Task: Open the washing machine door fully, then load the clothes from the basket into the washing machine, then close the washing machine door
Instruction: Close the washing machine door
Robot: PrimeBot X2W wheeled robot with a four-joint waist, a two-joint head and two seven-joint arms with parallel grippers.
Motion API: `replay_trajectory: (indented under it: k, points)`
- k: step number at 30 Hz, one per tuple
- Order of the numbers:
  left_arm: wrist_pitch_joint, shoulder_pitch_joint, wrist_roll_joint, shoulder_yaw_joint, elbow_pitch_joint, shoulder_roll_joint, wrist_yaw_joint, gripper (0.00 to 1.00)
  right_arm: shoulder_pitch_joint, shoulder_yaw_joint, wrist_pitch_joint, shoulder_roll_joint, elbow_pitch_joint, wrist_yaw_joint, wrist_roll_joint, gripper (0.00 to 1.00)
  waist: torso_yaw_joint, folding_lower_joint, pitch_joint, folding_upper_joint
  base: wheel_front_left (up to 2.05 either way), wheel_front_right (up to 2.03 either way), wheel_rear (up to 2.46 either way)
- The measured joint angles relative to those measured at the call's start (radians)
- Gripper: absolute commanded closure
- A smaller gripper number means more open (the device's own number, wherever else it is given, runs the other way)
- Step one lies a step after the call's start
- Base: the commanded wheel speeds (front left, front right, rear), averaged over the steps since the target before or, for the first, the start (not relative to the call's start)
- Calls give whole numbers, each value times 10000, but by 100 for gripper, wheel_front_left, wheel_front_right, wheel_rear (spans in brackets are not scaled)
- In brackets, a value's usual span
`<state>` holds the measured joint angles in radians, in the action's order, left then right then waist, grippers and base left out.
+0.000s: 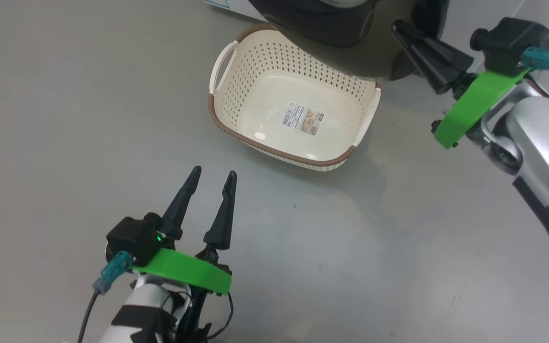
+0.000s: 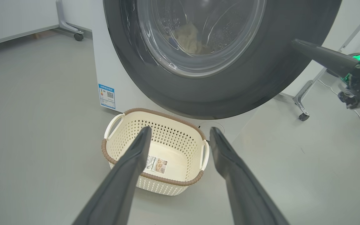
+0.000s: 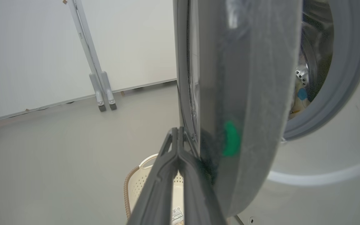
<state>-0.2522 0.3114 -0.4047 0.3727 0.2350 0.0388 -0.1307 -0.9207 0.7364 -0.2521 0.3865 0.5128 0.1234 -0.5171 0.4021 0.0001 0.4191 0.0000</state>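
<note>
We judged the door-closing step to be in hand. Two hazards applied.

First, the clenched right tool (image 3: pixel 175 129) could slide off the glossy washing machine door (image 2: pixel 261 78), because only its narrow tips would bear on the rim. The door would then stop short of latching.

Second, the clothes (image 3: pixel 298 95) lay behind the door, low in the drum (image 3: pixel 311 56) of the washing machine (image 3: pixel 339 156) and near the grey seal (image 3: pixel 348 93). A stray cuff could be trapped there.

The basket (image 1: pixel 274 151) stood empty on the floor (image 1: pixel 65 119) below the door.

The right tool, fully clenched, held nothing. Its tips lay at the door's free edge, and we could not confirm contact. The left tool (image 1: pixel 214 172), fully released and empty, hovered on the far side of the basket from the door and touched nothing.
</note>
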Motion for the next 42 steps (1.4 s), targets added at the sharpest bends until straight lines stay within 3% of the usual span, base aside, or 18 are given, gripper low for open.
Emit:
replay_trajectory:
  k: [14,28,42]
  points:
    - [0,440,-366,198,-130,-44,-2,0,-1903,-182,-2,702,1035,2,554,100,285,0,970,0,0,0,0]
    - [-2,740,-662,570,-303,-82,-2,0,-4096,1106,-2,1524,2466,2,694,100,652,0,1719,0,0,0,0]
    - [-27,801,-880,637,-316,-92,-4,0,-5327,1216,-2,1710,3476,117,685,100,992,-1,1979,1,0,0,0]
